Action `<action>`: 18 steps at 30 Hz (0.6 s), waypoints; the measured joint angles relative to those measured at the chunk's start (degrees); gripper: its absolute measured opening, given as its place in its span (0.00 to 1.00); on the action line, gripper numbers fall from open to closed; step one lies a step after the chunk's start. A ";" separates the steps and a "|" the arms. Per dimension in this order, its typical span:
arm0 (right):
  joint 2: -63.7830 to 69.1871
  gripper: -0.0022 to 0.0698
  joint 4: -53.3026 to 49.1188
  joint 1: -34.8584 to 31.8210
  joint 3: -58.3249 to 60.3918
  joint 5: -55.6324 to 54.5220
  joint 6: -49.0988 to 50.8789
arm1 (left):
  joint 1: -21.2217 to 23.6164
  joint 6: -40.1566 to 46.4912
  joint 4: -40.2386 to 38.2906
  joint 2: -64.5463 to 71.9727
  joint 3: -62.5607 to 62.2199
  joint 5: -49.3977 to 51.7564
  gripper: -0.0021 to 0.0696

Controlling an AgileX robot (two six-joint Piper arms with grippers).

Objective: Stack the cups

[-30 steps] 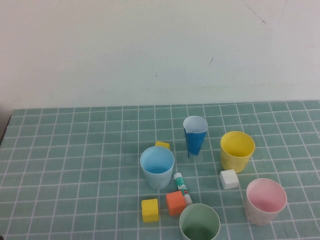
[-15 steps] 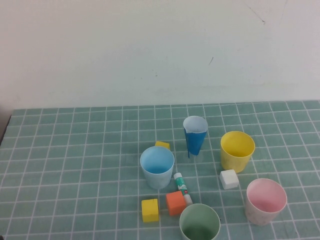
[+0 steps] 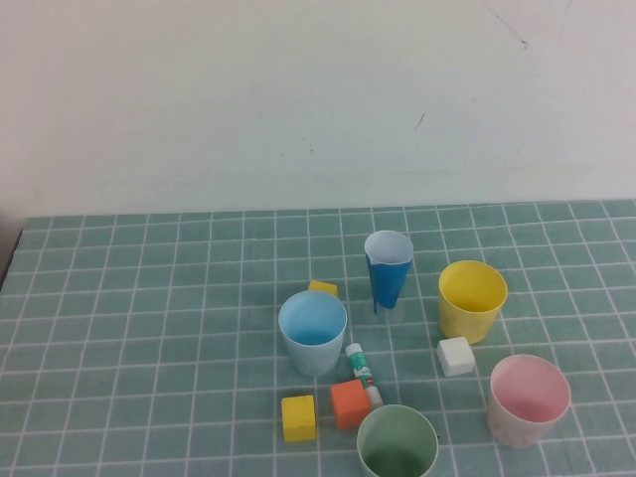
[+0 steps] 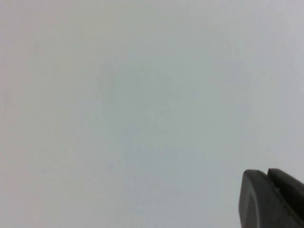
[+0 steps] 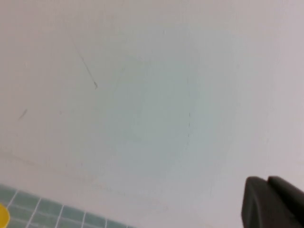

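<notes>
The high view looks down from the robot's side across the table (image 3: 119, 328) toward the white wall (image 3: 298, 89). Both wrist views face that wall closely, each with a dark end effector tip in a corner. The right wrist view catches a sliver of table (image 5: 42, 209), shared with the high view.

Green cup (image 3: 397, 444): lower part cut off at near table edge, only rim and inside seen
Small yellow block (image 3: 322, 288): mostly hidden behind light blue cup (image 3: 312, 331)
Tube (image 3: 363, 373): label too small to read, one end tucked by orange block (image 3: 349, 402)
Left gripper (image 4: 270, 199): only dark tip at picture's corner, rest cut off, blank wall beyond
Right gripper (image 5: 271, 202): same, only dark tip shows
Yellow cup (image 5: 2, 214): sliver at right wrist picture's edge
Neither arm seen from high view
</notes>
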 joint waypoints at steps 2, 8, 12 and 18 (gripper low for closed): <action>0.00 0.03 -0.43 0.00 0.00 -2.63 0.72 | 0.00 0.29 1.12 0.00 0.00 -6.98 0.03; 0.00 0.03 -0.95 0.00 0.00 -5.57 2.82 | 0.00 -3.02 2.31 0.00 0.00 -15.53 0.03; 0.00 0.03 -0.78 0.00 0.00 -11.74 6.59 | 0.00 -4.23 2.31 0.00 0.00 -16.60 0.03; 0.00 0.03 6.68 0.00 0.00 -18.09 -0.49 | 0.00 -6.42 2.31 0.00 -0.49 -11.81 0.03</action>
